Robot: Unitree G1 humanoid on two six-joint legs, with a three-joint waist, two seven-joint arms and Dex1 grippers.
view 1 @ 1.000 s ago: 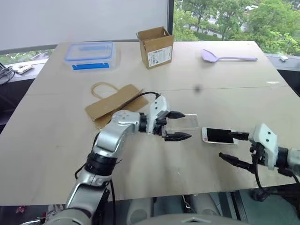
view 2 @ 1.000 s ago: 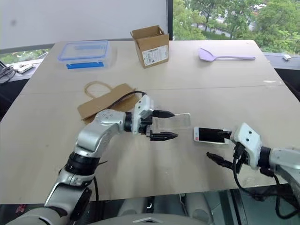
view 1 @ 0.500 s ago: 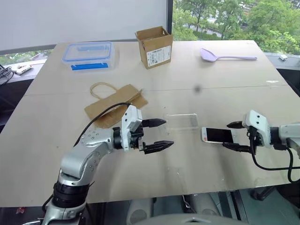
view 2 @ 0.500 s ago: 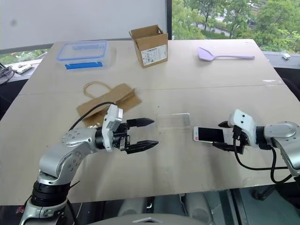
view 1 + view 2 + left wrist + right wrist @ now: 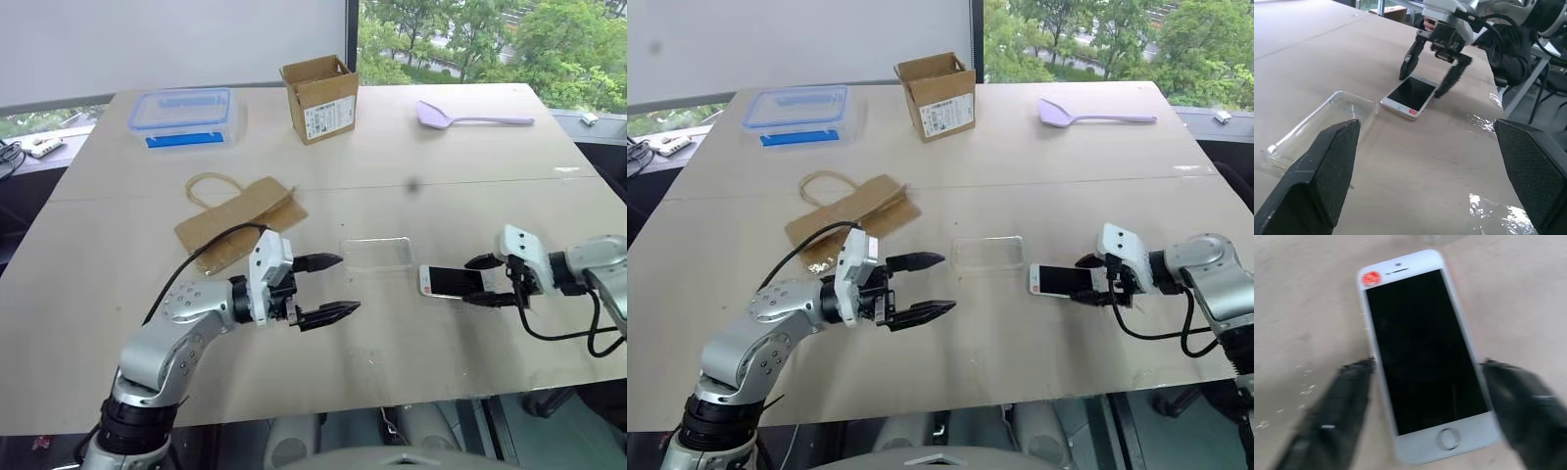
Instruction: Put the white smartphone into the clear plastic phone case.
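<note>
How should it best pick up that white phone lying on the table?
By its two long edges, near the home-button end. The white phone lies flat, screen up, and the right tool already straddles that end, so closing across the narrow width suits it, I think.

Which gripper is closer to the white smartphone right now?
Right. The right gripper straddles the white smartphone, one of its fingers on either long side; the left gripper hangs just short of the clear case.
</note>
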